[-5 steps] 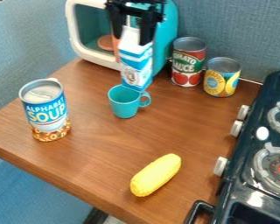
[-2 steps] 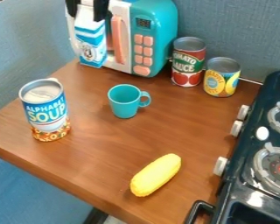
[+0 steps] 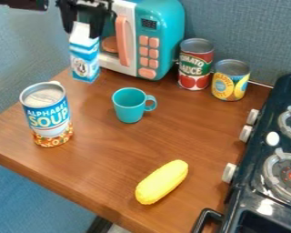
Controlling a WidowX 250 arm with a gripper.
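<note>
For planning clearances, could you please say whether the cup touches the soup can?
Apart; the camera view shows wooden tabletop between cup and soup can.

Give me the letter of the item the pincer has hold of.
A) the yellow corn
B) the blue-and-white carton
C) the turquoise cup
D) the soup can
B: the pincer has the blue-and-white carton by its top, its fingers on either side, at the left of the toy microwave in the view.
</note>
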